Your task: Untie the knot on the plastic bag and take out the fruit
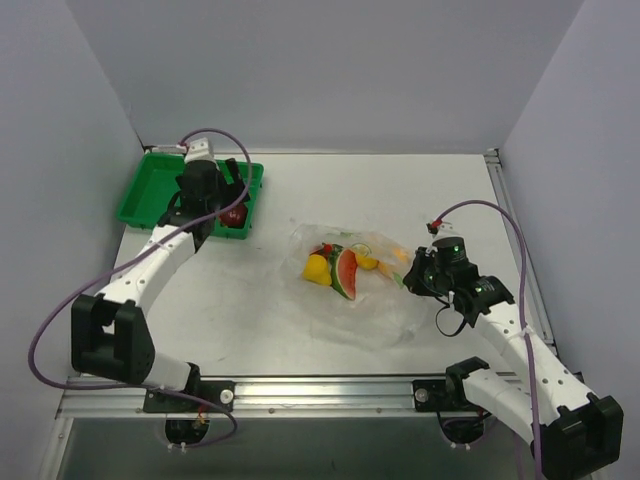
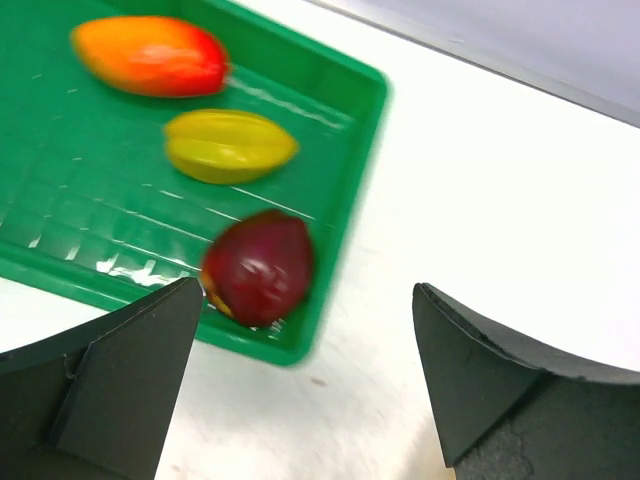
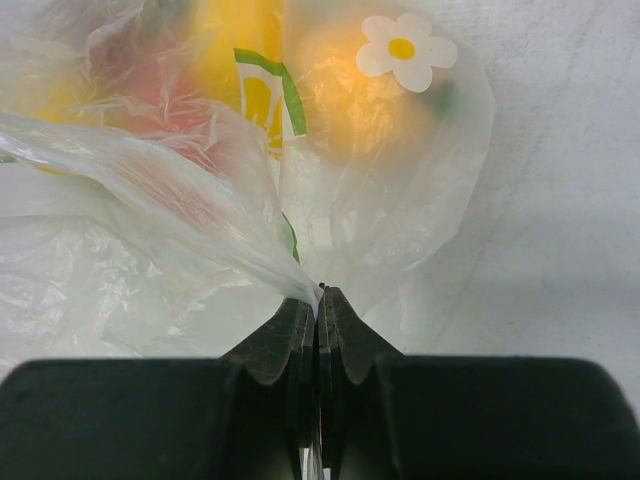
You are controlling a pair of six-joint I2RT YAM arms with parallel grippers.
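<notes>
With right claw [image 3: 318, 298] pinching the thin bag [image 3: 150, 210] and left claw [image 2: 308, 300] spread at the tray [image 2: 60, 210], risked tearing plastic or dragging the fruit [image 1: 343, 270] if tugged hard.

Left arm [image 1: 150, 265] extended, left gripper [image 2: 305, 300] wide apart, right arm [image 1: 510, 335] bent, right gripper [image 3: 318, 300] pinching plastic bag [image 3: 150, 200]
</notes>
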